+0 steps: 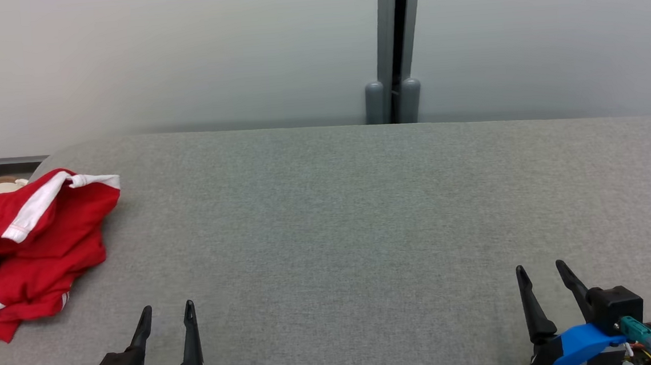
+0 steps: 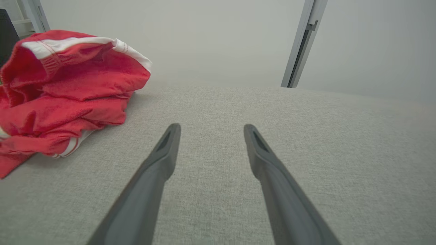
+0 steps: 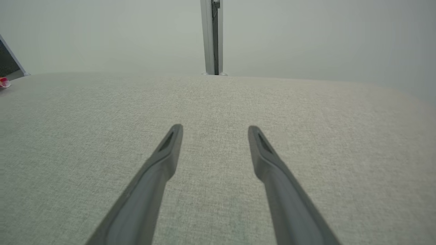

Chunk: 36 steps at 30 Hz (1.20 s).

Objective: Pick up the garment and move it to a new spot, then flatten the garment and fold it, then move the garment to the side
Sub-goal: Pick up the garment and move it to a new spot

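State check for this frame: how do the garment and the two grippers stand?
Garment: crumpled in a heap, unfolded, at the table's left edge, not held.
Left gripper: open, empty, apart from the garment.
Right gripper: open, empty, over bare table.

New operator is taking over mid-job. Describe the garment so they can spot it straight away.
Start from the wide grey fabric-covered surface before the robot. At its left edge, ahead and left of the left gripper, lies the garment, crumpled in a heap. It is bright red with white stripes, the one red thing on the grey.
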{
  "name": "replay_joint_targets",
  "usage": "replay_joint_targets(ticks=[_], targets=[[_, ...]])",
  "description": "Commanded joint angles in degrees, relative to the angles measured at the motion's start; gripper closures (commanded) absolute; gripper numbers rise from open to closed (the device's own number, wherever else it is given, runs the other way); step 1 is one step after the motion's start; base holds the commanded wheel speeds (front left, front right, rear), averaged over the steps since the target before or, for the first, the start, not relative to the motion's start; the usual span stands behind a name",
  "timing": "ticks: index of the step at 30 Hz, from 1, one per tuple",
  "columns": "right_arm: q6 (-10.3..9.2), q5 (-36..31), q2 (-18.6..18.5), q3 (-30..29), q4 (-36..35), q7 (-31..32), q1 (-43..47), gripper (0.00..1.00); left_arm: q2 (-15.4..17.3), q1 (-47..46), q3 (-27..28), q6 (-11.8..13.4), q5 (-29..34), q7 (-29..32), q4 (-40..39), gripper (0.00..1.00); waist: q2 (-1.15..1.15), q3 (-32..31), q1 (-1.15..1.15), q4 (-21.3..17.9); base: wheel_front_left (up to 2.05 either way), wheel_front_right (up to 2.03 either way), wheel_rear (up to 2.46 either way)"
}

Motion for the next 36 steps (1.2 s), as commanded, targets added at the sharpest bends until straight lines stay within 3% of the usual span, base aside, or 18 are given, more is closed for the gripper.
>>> replay_joint_targets(ticks=[1,23,31,36], targets=[[0.02,0.0,-0.02,0.19,-0.21,-0.24,0.16,0.0,-0.01,-0.46,0.06,0.28,-0.41,-0.29,0.1,0.0,0.0,0.68,0.0,1.22,0.0,0.0,0.0],[0.02,1.76,-0.08,6.77,1.17,-0.23,-3.07,0.0,-0.05,1.47,4.5,2.98,-3.44,-0.29,-0.4,0.0,0.0,4.24,0.0,24.02,0.0,0.0,0.0],[0.02,1.86,-0.08,7.71,1.73,-0.23,-2.51,0.0,-0.04,1.83,5.59,2.99,-4.76,-0.29,-0.1,0.0,0.0,4.04,0.0,26.47,0.0,0.0,0.0],[0.02,0.91,-0.1,8.36,1.22,-0.23,-3.7,0.0,0.0,-1.8,5.94,0.71,-5.44,-0.29,1.3,0.0,0.0,5.57,0.0,24.99,0.0,0.0,0.0]])
